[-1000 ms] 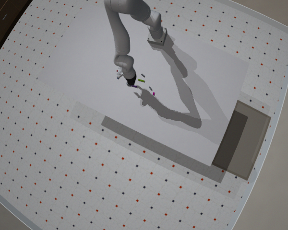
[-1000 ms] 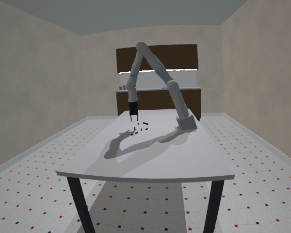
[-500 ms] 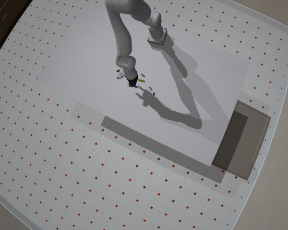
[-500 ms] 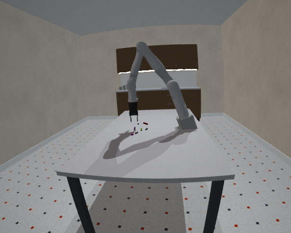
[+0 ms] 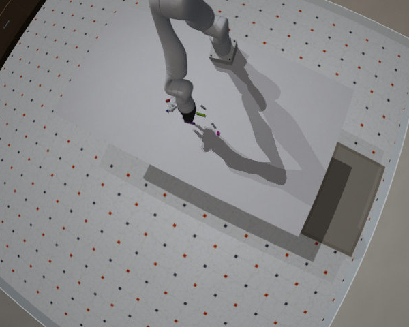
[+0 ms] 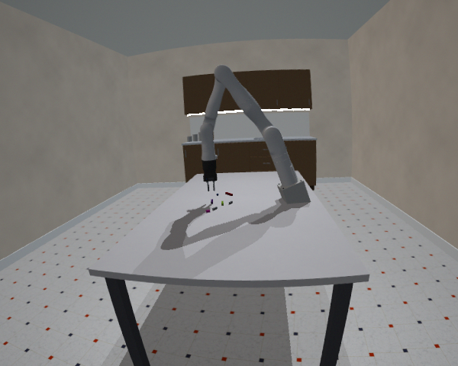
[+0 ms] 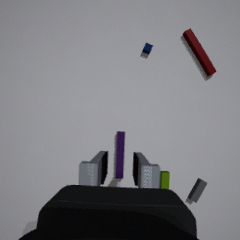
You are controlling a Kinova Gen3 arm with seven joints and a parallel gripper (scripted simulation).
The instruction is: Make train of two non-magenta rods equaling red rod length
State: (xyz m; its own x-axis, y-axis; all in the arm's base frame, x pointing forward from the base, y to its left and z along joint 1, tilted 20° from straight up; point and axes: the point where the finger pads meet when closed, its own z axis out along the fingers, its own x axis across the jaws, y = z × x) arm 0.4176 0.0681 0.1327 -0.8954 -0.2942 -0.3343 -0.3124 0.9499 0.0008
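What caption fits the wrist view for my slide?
Half-closed pincer straddling the slim purple rod, not yet gripping; small blue rod and long red rod beyond.

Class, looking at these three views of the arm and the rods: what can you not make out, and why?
- Wrist view: most of the lime rod hides behind the gripper.
- Exterior view: the rods' lengths are too small to judge.
- Top view: the arm covers part of the red rod.
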